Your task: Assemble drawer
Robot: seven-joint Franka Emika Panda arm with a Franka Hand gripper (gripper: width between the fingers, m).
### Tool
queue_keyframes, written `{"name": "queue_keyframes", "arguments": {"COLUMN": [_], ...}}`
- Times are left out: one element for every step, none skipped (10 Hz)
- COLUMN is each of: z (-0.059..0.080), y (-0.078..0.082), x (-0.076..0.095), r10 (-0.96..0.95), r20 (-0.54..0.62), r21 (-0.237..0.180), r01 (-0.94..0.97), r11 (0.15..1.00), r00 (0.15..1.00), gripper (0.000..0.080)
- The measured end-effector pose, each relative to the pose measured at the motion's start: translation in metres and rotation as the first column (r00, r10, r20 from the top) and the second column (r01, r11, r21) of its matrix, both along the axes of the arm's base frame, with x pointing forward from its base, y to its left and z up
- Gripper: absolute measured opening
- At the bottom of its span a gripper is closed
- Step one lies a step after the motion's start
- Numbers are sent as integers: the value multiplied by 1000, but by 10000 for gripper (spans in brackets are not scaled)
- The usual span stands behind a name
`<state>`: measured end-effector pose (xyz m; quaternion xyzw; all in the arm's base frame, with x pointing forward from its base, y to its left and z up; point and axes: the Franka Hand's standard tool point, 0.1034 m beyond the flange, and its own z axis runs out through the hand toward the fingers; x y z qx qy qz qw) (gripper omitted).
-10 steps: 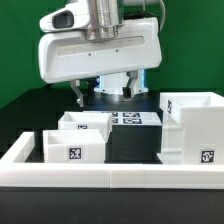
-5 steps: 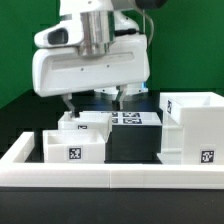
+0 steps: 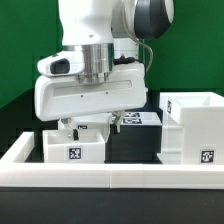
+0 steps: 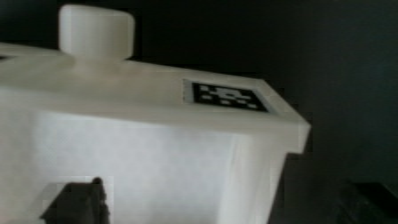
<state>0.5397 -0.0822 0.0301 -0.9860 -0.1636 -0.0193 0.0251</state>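
A small white drawer box (image 3: 75, 147) with a black marker tag on its front stands at the exterior view's left. In the wrist view it fills the frame (image 4: 143, 140), with a tag on top and a round knob (image 4: 93, 30) at its far end. My gripper (image 3: 93, 124) is open and hangs low over this box, one finger at each side of its right wall. In the wrist view the gripper (image 4: 219, 205) shows two dark fingertips (image 4: 75, 200) wide apart, and they hold nothing. A larger white open box (image 3: 192, 128) stands at the exterior view's right.
The marker board (image 3: 137, 120) lies behind, between the two boxes, partly hidden by my hand. A white raised border (image 3: 110, 180) runs along the front and both sides of the black table. A green wall stands behind.
My gripper has come down and shifted toward the exterior view's left, from above the marker board to just over the small drawer box. The boxes have not moved.
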Motion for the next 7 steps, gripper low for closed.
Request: {"name": "queue_keyframes", "arguments": {"z": [-5, -11, -18, -22, -24, -25, -25], "y": [1, 1, 2, 4, 4, 5, 5], "x": [-1, -1, -3, -4, -4, -5, -5], "r10": [0, 0, -1, 0, 1, 2, 2], "r20": [-5, -3, -11, -11, -11, -12, -12], "r21": [-1, -6, -7, -9, -10, -11, -11], "r01": [0, 0, 1, 0, -2, -2, -2], "r11": [1000, 1000, 1000, 1000, 1000, 1000, 1000], "r00": [1000, 1000, 1000, 1000, 1000, 1000, 1000], "gripper": [649, 649, 649, 649, 649, 649, 649]}}
